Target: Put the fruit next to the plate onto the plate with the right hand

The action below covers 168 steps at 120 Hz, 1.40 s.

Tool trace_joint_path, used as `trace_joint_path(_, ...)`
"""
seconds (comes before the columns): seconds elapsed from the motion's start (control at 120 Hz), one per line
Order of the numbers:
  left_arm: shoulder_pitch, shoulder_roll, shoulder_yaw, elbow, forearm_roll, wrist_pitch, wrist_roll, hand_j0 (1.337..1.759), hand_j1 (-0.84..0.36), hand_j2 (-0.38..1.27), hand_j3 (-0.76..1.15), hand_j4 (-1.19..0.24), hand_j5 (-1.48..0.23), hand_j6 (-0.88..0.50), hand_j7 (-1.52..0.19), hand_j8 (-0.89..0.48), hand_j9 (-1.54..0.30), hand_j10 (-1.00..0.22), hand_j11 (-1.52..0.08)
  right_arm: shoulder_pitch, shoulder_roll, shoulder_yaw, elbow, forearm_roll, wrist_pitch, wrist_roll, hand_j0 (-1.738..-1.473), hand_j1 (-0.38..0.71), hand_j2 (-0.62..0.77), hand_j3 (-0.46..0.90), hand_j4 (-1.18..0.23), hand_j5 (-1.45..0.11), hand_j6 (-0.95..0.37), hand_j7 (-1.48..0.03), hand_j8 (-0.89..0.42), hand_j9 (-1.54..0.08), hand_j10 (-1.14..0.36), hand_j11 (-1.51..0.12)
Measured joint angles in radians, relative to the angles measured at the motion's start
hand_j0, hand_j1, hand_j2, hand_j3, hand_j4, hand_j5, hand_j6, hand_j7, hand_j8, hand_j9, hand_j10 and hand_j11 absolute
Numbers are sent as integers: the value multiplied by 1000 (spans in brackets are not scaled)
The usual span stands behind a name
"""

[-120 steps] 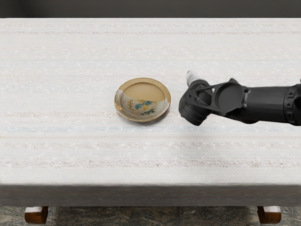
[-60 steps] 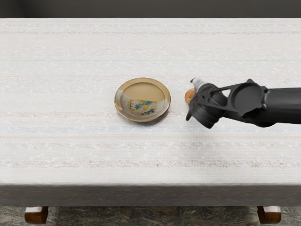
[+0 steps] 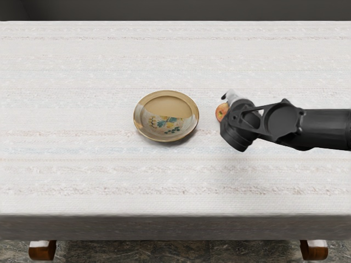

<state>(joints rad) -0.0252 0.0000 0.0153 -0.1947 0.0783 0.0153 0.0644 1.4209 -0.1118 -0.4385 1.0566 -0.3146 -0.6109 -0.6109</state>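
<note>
Right hand [image 3: 239, 124] is crowding fruit [image 3: 221, 113] just left of it; grasp: cannot tell. Glancing contact is risking rolling it toward plate [image 3: 166, 115], farther left.

The light was bright, even and diffuse, with no clear direction to it. The pale table [image 3: 82, 66] looked slightly washed out, its weave showing only as faint stripes. A small soft shadow hugged the near right rim of the plate [image 3: 166, 115]. The black right hand [image 3: 241, 125] carried dull grey highlights. Beyond the far edge the background was dark. Everything rendered sharp from near to far, and the table's edges ran straight.
</note>
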Motion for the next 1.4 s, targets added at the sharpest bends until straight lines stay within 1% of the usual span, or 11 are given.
trace_joint_path(0.192,-2,0,0,0,0,0,0,1658,60,48,0,-241,-313,-241,-313,-241,-313,-241,-313,1,11,0,-11,-5,0,0,-1658,119,-77,0,-393,-506,-392,-508,-342,-508,-392,-508)
trace_joint_path(0.308,-1,0,1,0,0,0,0,1658,60,48,0,-241,-313,-241,-313,-241,-313,-241,-313,1,12,1,-9,-7,0,-1,-1656,169,47,-1,-504,-645,-374,-649,-294,-651,-501,-650)
trace_joint_path(0.458,-1,0,1,2,0,0,0,1658,60,48,0,-241,-313,-241,-313,-241,-313,-241,-313,4,12,-5,-8,-8,0,-1,-1653,209,163,0,-609,-788,-327,-788,-256,-791,-468,-794)
trace_joint_path(0.65,1,0,0,9,0,0,0,1658,60,48,0,-241,-313,-241,-313,-241,-313,-241,-313,5,12,-24,-12,-16,1,-1,-1651,253,236,0,-560,-897,-273,-870,-203,-895,-414,-888)
trace_joint_path(0.8,1,0,-1,10,0,0,0,1658,60,48,0,-241,-313,-241,-313,-241,-313,-241,-313,5,17,-29,-18,-23,1,-2,-1646,203,152,-1,-532,-1026,-245,-1003,-152,-1028,-400,-1033)
trace_joint_path(1.067,1,0,-1,11,0,0,0,1658,60,48,0,-241,-313,-241,-313,-241,-313,-241,-313,32,27,-28,-16,-18,-2,-4,-1642,38,3,-1,-748,-1105,-372,-1099,-242,-1119,-479,-1125)
trace_joint_path(1.092,1,0,-1,11,0,0,0,1658,60,48,0,-241,-313,-241,-313,-241,-313,-241,-313,41,24,-29,-9,-17,-1,-4,-1642,37,-11,-1,-760,-1114,-379,-1103,-246,-1127,-481,-1130)
trace_joint_path(1.117,1,0,-1,11,0,0,0,1658,60,48,0,-241,-313,-241,-313,-241,-313,-241,-313,52,19,-29,2,-17,-1,-3,-1642,53,65,0,-773,-1117,-399,-1107,-252,-1131,-479,-1136)
trace_joint_path(1.158,1,0,-1,11,0,0,0,1658,60,48,0,-241,-313,-241,-313,-241,-313,-241,-313,79,4,-29,35,-15,-1,-4,-1643,69,93,-1,-787,-1130,-414,-1112,-258,-1140,-477,-1144)
trace_joint_path(1.283,1,0,-1,11,0,0,0,1658,60,48,0,-241,-313,-241,-313,-241,-313,-241,-313,158,-23,-30,128,-1,-2,-2,-1646,176,248,1,-819,-1150,-334,-1122,-183,-1151,-402,-1166)
trace_joint_path(1.4,1,0,-1,11,0,0,0,1658,60,48,0,-241,-313,-241,-313,-241,-313,-241,-313,242,12,-35,178,34,1,-5,-1645,150,317,1,-830,-1171,-453,-1128,-264,-1155,-444,-1167)
